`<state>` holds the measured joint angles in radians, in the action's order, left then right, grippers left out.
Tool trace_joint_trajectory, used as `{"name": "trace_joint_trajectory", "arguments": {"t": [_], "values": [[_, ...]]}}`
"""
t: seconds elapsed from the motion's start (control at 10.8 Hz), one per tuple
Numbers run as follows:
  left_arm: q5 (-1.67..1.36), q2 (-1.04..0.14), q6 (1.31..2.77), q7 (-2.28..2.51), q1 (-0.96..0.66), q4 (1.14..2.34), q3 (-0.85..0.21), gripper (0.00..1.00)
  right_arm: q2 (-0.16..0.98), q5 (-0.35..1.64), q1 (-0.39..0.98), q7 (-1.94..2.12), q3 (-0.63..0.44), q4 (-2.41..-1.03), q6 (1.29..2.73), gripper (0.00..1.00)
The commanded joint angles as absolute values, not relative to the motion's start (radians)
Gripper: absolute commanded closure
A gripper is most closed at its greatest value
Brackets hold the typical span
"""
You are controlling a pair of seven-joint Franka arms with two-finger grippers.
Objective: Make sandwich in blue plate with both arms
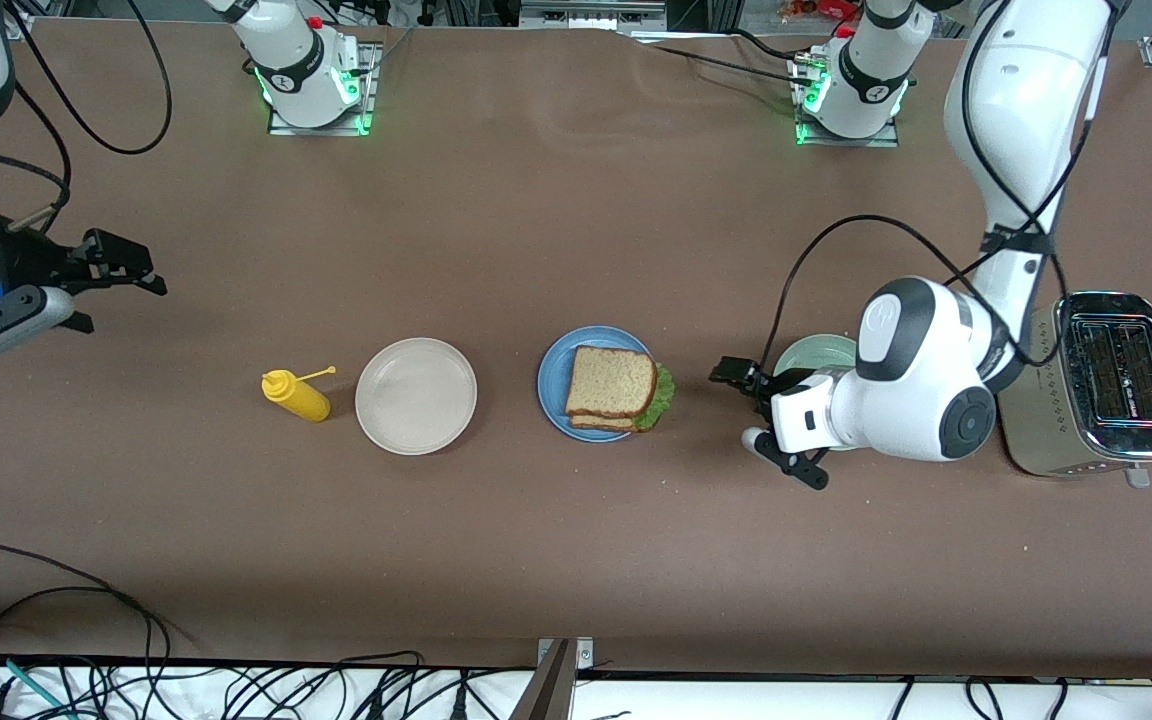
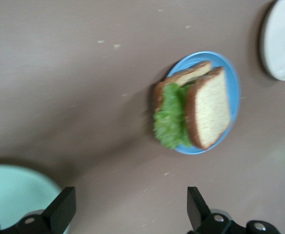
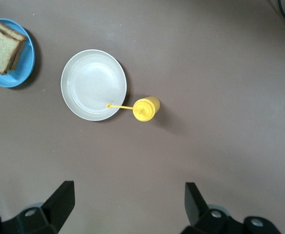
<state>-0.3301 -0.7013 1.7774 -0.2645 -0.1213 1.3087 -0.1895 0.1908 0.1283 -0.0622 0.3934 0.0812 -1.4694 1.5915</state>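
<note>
The blue plate (image 1: 550,378) (image 2: 233,80) (image 3: 24,66) holds the sandwich (image 1: 611,382) (image 2: 208,108) (image 3: 0,46): two brown bread slices with green lettuce (image 1: 659,398) (image 2: 171,117) sticking out between them on the side toward the left arm's end. My left gripper (image 1: 736,407) (image 2: 131,209) is open and empty, over bare table between the blue plate and a pale green plate. My right gripper (image 1: 121,300) (image 3: 128,204) is open and empty, moving high over the right arm's end of the table.
A pale green plate (image 1: 808,352) (image 2: 10,190) lies partly under the left arm. A beige plate (image 1: 416,395) (image 3: 93,85) and a yellow squeeze bottle (image 1: 298,395) (image 3: 145,108) stand beside the blue plate. A steel toaster (image 1: 1106,385) stands at the left arm's end.
</note>
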Motion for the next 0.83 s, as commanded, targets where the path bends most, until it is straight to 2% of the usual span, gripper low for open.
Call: {"name": "trace_joint_trajectory", "arguments": {"t": [0.0, 0.09, 0.46, 0.56, 0.74], "values": [[-0.051, -0.553, 1.708, -0.126, -0.126, 1.338, -0.187, 0.0, 0.051, 0.086, 0.006, 0.217, 0.037, -1.616, 1.598, 0.0], [0.019, -0.502, 1.668, -0.117, -0.12, 1.338, -0.187, 0.0, 0.025, 0.057, 0.059, 0.186, -0.013, -1.635, 1.597, 0.0], [0.067, -0.309, 1.524, 0.005, -0.103, 1.339, -0.186, 0.0, 0.017, 0.015, 0.063, 0.179, -0.086, -1.599, 1.592, 0.0], [0.06, -0.251, 1.525, 0.012, -0.082, 1.382, -0.186, 0.0, 0.017, -0.001, 0.066, 0.172, -0.083, -1.592, 1.592, 0.0], [0.032, -0.073, 1.59, 0.014, -0.046, 1.581, -0.183, 0.0, 0.017, -0.002, 0.066, 0.17, -0.083, -1.565, 1.576, 0.0]]}}
